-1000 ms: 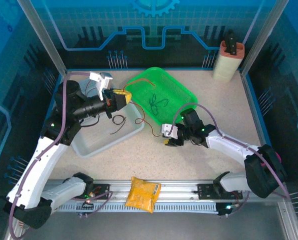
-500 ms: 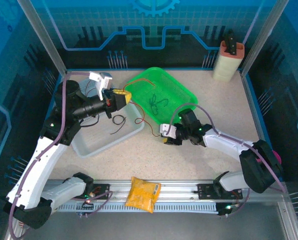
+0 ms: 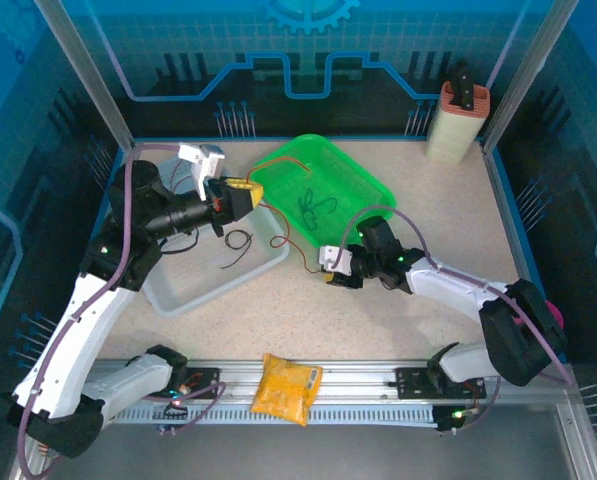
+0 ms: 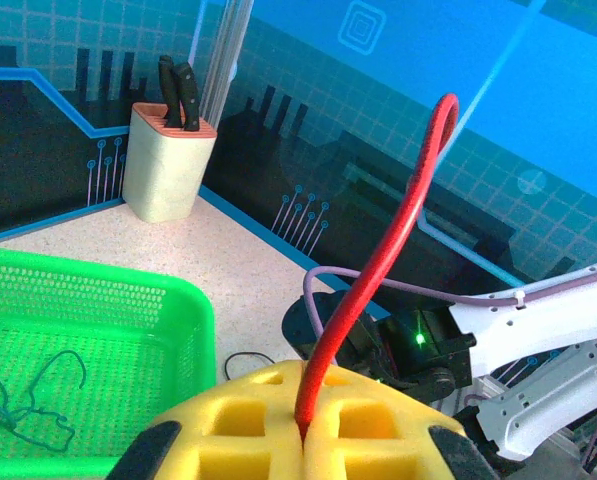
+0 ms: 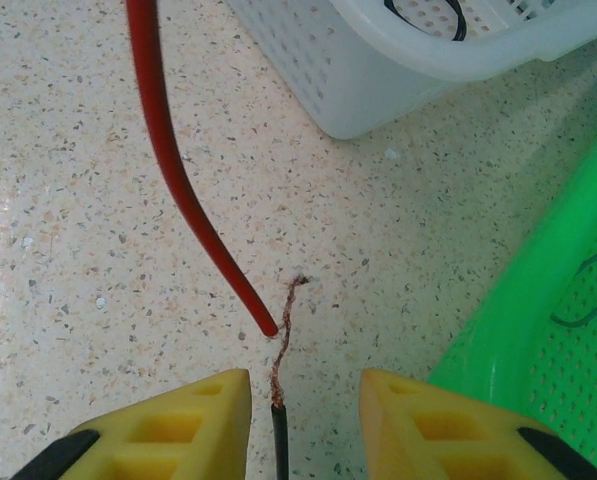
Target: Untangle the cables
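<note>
"Red cable: pinched in the left gripper, yellow pads pressed tight on it, up by the white basket. It arcs across, and its free end is down at the table in front of the right gripper. You see that?"

"Noted. Right jaws stand spread, nothing in them. A black cable with a frayed copper tip lies between them, touching neither pad. The red end is just beside the copper; touching or apart, I can't tell."

"Which one is it after?"

"My guess, the black. To do it well, come down square so the wire sits mid-pad. Take it on the insulation rather than the frayed copper, and keep the red end outside the pinch. Then draw away low and slow. The left arm's hold on the red gives something to pull against."

"And the other cables?"

"Dark green one is bunched in the green basket, and there's a dark loop in the white one. Plenty left to sort, I'd say."
</note>
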You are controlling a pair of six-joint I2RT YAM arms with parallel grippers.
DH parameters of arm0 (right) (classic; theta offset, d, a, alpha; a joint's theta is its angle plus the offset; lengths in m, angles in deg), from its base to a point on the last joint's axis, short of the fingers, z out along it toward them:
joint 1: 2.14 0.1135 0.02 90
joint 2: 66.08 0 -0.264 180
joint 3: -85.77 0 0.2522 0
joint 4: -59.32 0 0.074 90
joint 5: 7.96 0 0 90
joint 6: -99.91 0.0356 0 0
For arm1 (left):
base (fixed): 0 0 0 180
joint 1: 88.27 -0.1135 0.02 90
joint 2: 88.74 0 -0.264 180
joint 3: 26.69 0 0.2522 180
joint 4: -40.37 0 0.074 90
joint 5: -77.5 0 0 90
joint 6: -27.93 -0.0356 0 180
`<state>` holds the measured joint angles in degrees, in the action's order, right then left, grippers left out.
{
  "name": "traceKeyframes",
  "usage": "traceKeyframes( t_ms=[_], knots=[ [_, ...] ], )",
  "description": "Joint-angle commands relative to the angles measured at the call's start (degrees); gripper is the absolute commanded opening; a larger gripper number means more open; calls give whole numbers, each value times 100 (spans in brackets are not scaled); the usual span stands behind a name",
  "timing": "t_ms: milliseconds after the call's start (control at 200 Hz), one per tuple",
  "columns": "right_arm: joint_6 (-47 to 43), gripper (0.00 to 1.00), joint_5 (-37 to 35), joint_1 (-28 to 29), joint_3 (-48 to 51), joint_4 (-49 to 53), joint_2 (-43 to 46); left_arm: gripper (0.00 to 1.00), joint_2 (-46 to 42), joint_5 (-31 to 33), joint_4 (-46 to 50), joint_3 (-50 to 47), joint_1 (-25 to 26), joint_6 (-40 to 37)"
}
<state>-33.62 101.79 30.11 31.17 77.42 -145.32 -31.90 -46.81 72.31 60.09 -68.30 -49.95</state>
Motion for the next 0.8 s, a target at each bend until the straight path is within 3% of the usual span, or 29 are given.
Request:
traceKeyframes(
  t_ms=[0, 515, 795],
  knots=[
    [11, 33, 170, 70, 3, -125, -100, 0, -85, 38, -15, 99, -54, 104],
    [-24, 30, 128, 71, 5, -110, -115, 0, -85, 19, -46, 108, -54, 142],
    [-20, 21, 123, 71, 40, -143, -54, 0, -83, 12, -42, 98, -54, 146]
  ],
)
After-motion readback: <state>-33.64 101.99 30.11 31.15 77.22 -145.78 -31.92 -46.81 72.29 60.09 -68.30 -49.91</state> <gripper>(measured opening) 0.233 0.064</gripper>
